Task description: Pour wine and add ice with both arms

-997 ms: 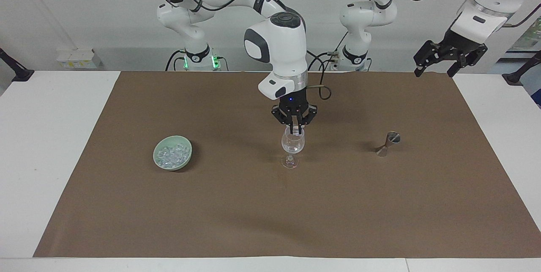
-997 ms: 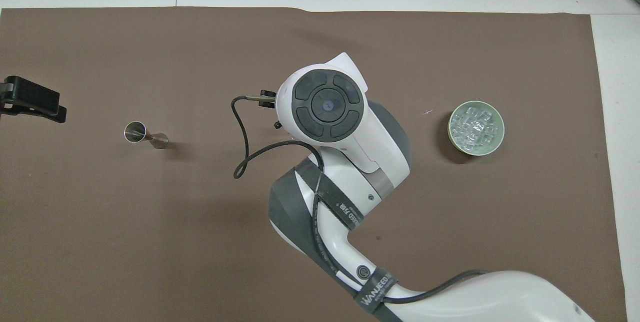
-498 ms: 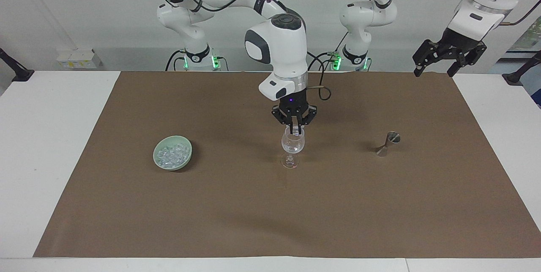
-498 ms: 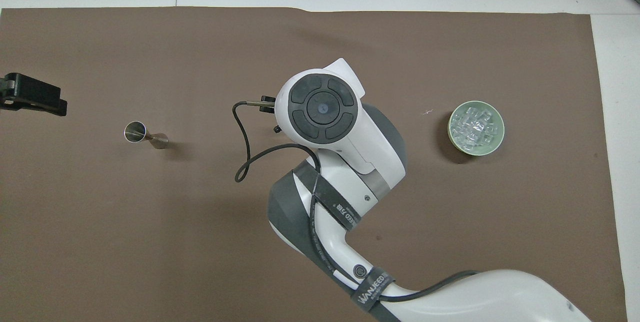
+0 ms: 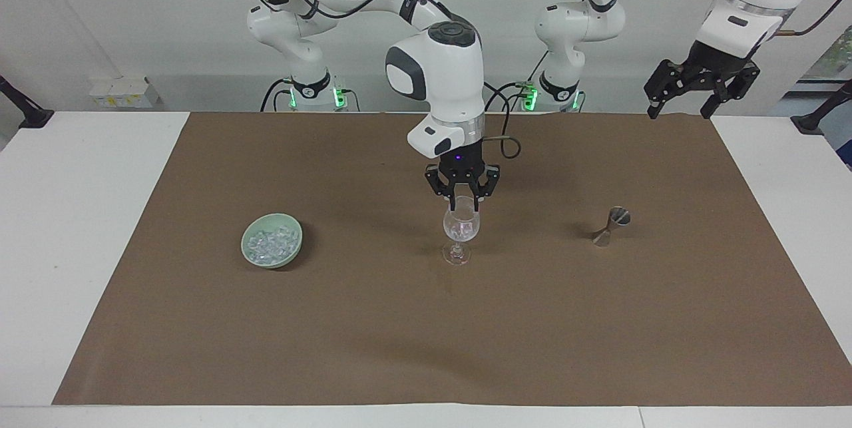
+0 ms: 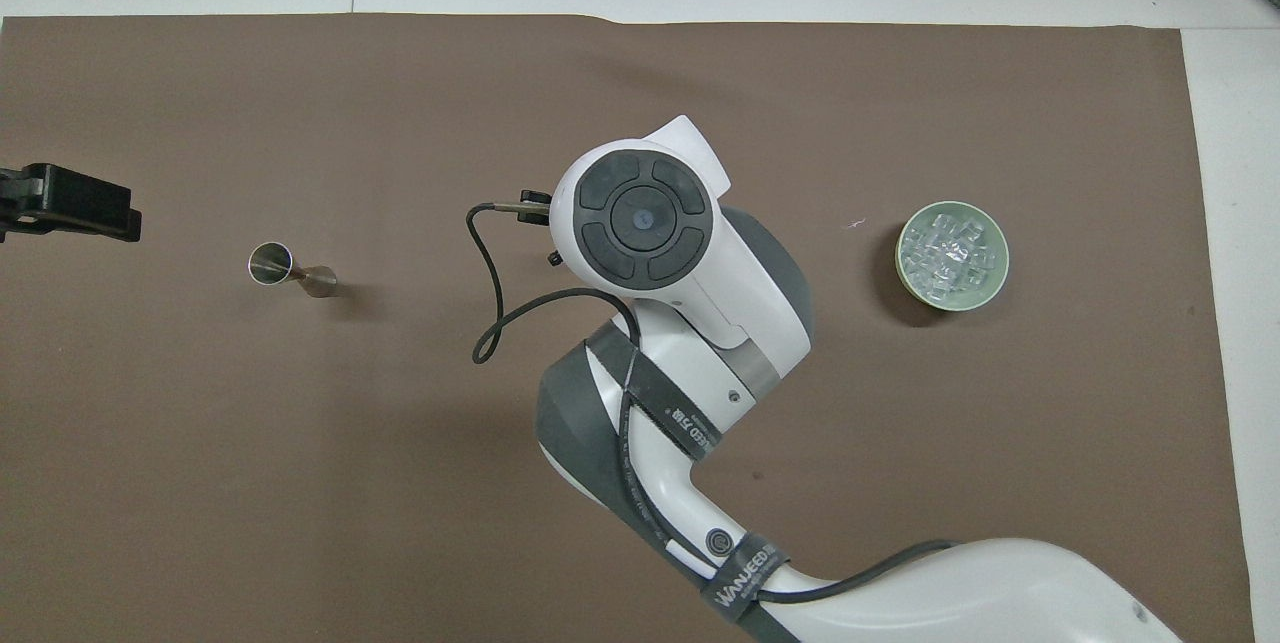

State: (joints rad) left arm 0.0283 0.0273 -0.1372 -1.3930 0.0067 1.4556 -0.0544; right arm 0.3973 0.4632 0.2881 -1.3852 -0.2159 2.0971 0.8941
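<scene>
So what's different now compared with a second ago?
The right pincer over the stemmed glass had its fingertips together and has spread them, apparently dropping ice in. The left pincer has barely moved, open, at the left arm's end. The glass, bowl of ice and metal jigger stayed put.

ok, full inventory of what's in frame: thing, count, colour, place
stemmed glass: 1, clear, upright mid-mat, under the right gripper
bowl: 1, pale green, toward the right arm's end, about as near to the robots as the glass
ice: many small chunks, clear-whitish, in the bowl
jigger: 1, steel, standing upright toward the left arm's end
mat: 1, brown, covers most of the table
table: 1, white
right gripper: black, fingers apart just over the glass rim
left gripper: black, open, raised over the mat's corner, waiting
</scene>
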